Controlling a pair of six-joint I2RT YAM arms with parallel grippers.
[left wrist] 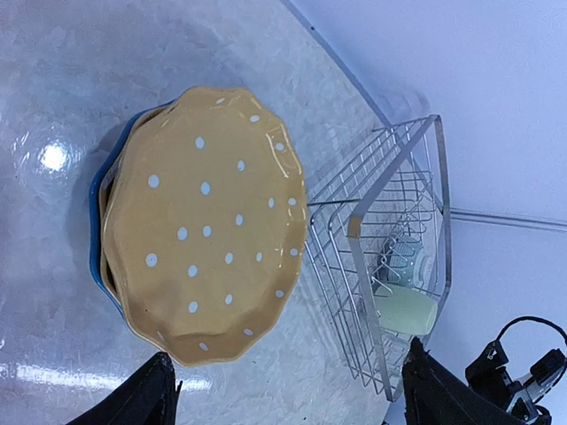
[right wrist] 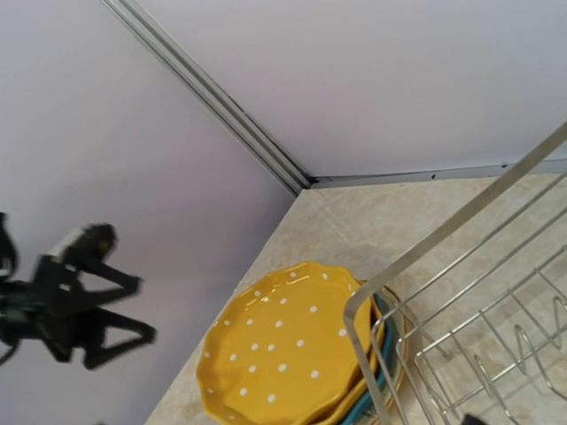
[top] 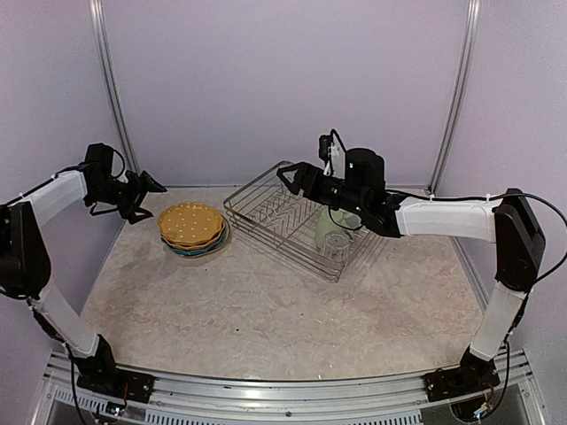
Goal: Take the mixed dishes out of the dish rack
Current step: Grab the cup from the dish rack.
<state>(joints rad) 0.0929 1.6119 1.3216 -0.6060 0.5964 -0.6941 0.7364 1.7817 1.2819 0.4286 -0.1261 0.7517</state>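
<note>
Your left arm point(top: 55, 197) is folded up pretty tight on its own side. The lower link climbs from the base to an elbow out at the left edge, then the white forearm runs forward and to the right. The left gripper point(top: 155, 202) on the end has its jaws spread wide and empty, and in the left wrist view both fingers point(left wrist: 151, 397) sit way apart in the bottom corners. Your right arm point(top: 447, 217) goes up from its base, bends at the elbow and stretches long toward the middle. The right gripper point(top: 285, 181) points left, jaws apart and empty too.
</note>
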